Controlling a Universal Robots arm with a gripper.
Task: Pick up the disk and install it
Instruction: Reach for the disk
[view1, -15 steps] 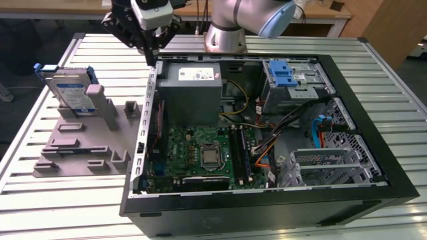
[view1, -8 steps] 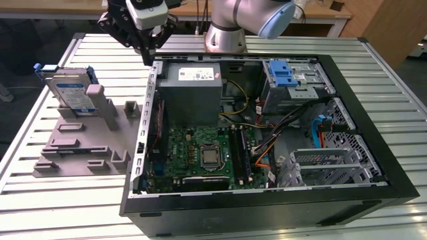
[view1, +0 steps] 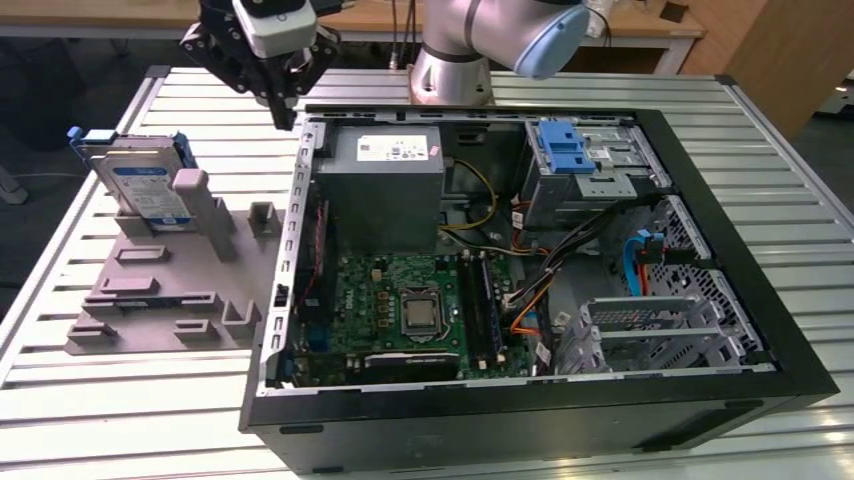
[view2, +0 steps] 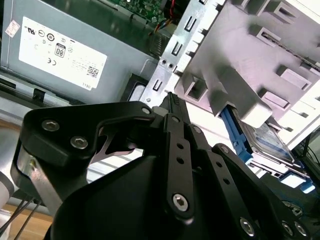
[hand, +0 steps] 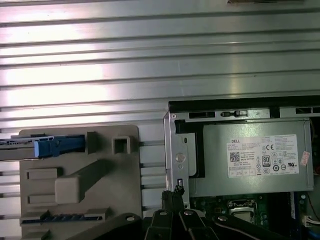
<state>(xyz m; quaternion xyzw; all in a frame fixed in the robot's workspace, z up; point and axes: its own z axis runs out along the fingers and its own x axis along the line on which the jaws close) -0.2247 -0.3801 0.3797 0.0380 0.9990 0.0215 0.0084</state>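
**Gripper (view1: 284, 118) short of the disk (view1: 144, 185), jaws closed and empty.**
Near, the computer case (view1: 534, 410) lies on the counter (view1: 94, 415). Beside it a grey holder (view1: 160, 290) stands the disk upright at its far end. Beyond, the gripper hangs by the case's far corner. A clean grasp likely needs jaws spread, squared to the disk's edges.

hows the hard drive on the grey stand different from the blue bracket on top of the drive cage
The silver-grey hard drive in its blue carrier stands on edge in the grey plastic stand, outside the black computer case; the blue plastic bracket lies flat atop the metal drive cage inside it. The drive carries a white-and-blue label; the bracket is plain blue. Both include blue plastic.
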